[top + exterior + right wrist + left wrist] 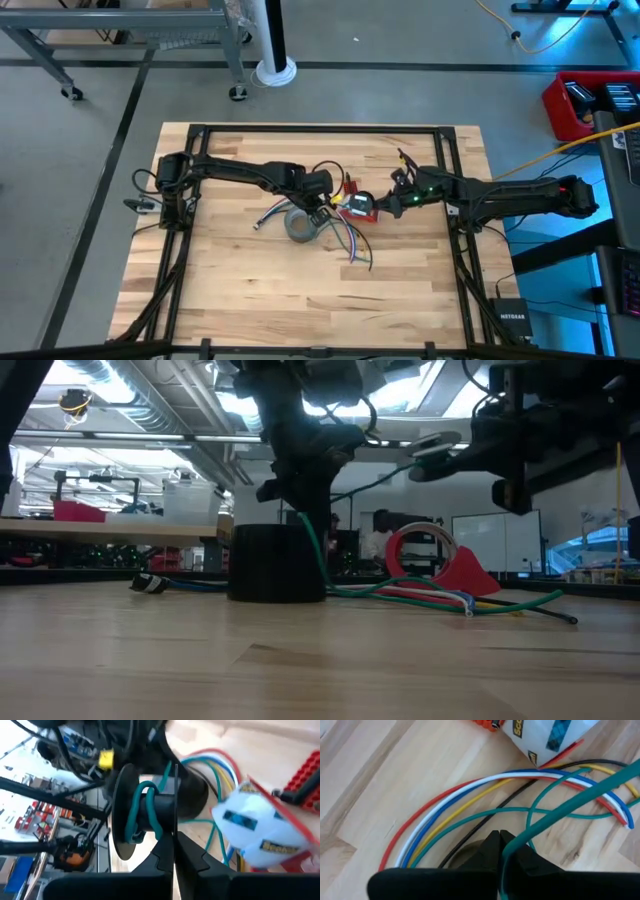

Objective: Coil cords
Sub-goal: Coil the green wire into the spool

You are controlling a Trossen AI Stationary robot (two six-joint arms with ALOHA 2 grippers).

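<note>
A green cord (560,807) runs between my two grippers above the table's middle. My left gripper (322,207) is shut on it. Its far end is wound on a small black spool (145,810), on which my right gripper (388,203) is shut. The spool also shows in the low view (435,452), raised above the table. Several loose cords (352,243), red, white, blue, yellow, green and black, lie on the wood below. My left gripper pinches the green cord (506,851) between its two fingertips, coming from above. The cord runs in a straight line from the fingers toward the spool, and its other part (315,550) hangs down to the table. My right gripper pinches the spool's thin flange edge (174,827) between its two fingers, coming level from the table's right. The spool is lifted clear of the table, with green cord wound around its core (142,800).
A grey roll of tape (300,226) stands on the table right under my left gripper. A red tape dispenser (360,208) with a white roll sits between the grippers. A black frame (320,128) runs along the table's edges.
</note>
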